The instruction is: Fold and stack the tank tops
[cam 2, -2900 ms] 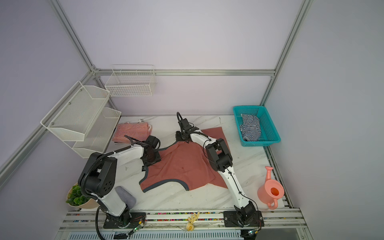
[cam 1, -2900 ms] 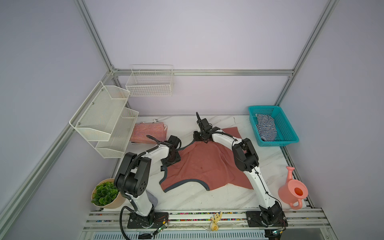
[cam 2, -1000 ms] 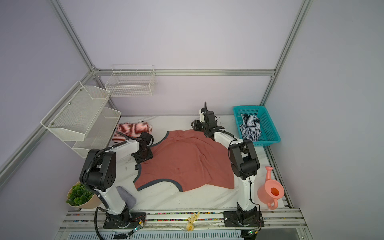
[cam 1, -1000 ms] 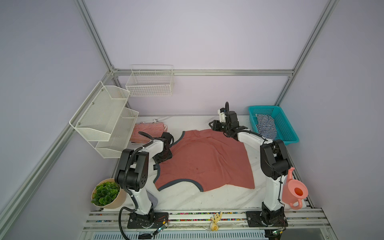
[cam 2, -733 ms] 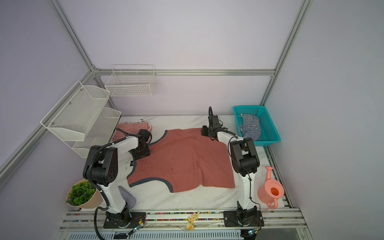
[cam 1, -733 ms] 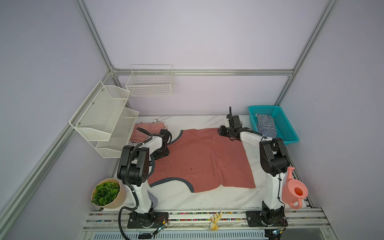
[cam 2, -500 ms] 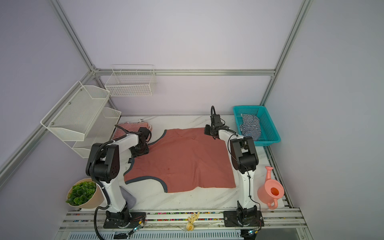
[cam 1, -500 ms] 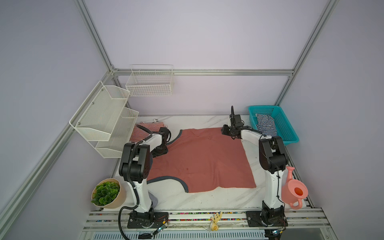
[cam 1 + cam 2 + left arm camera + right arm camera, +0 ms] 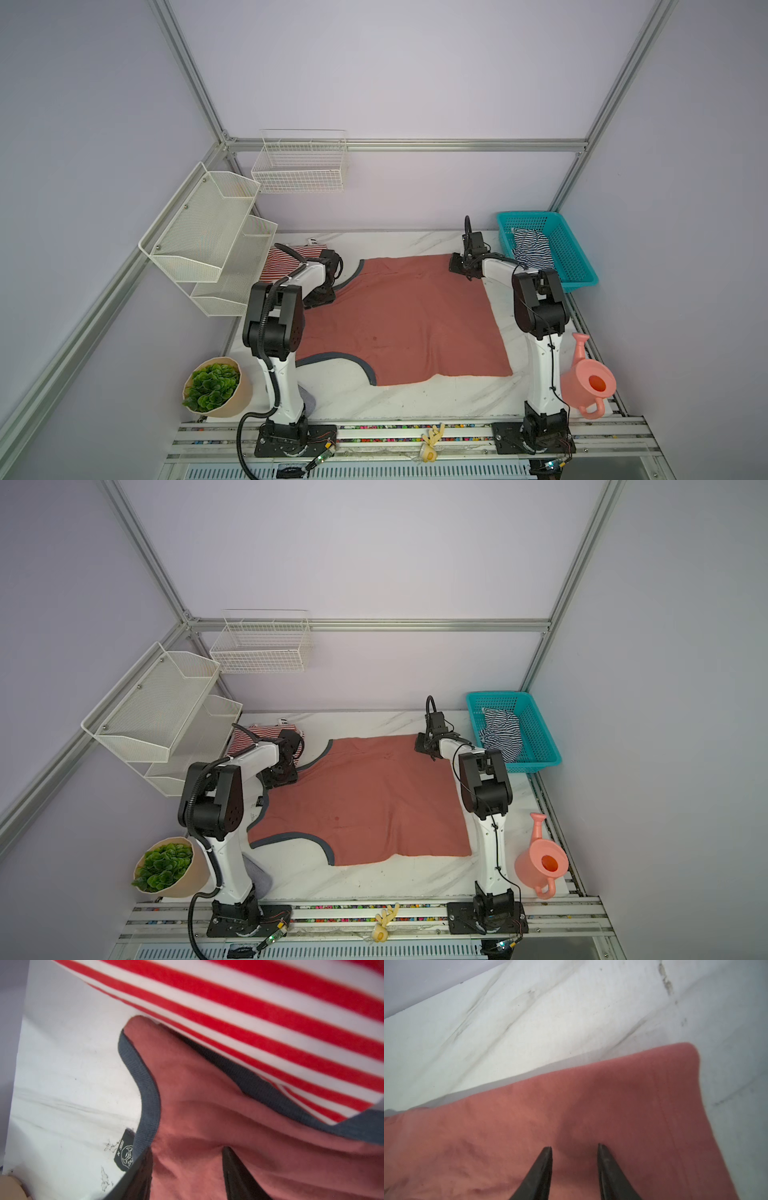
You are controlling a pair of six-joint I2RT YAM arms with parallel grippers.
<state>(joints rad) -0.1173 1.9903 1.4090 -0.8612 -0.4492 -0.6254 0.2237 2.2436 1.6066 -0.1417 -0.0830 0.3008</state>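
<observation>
The salmon-red tank top [image 9: 407, 316] is lying spread nearly flat across the middle of the table [image 9: 415, 399] in both top views, with dark grey trim curving along its left and lower-left edges. It is looking light, limp and soft, so it is likely to sag wherever it is unsupported. Corners and trimmed strap edges are offering the surest hold.

The left gripper [image 9: 185, 1149] is resting on the upper-left strap, jaws apart, with cloth lying between them. The right gripper [image 9: 574, 1147] is sitting near the upper-right corner, jaws likewise apart, pinching nothing.

The red-and-white striped top [image 9: 286, 257] is lying against that strap at upper left, crowding the left arm. The navy-striped top [image 9: 532, 249] is waiting in the teal basket [image 9: 582, 282] at right, and a pink watering can [image 9: 586, 382] is standing at lower right.
</observation>
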